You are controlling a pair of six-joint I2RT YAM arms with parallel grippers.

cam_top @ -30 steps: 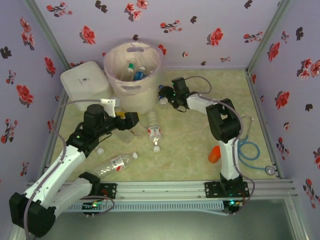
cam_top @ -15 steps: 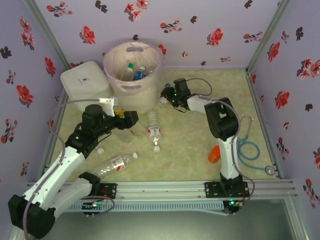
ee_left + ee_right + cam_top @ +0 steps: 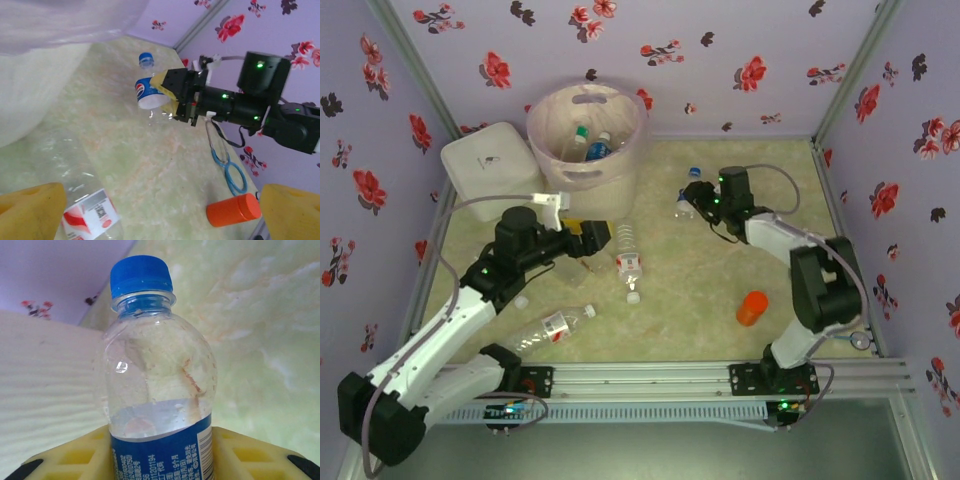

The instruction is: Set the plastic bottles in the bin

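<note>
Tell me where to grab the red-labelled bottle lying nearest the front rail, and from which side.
Grip the bottle at its labelled middle, coming down from above. It lies on its side, so clamp across its round body rather than along its length.

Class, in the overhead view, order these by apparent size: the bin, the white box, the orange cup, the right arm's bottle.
1. bin
2. white box
3. orange cup and right arm's bottle: these look about alike, and the bottle is partly hidden, so I leave them unranked.
</note>
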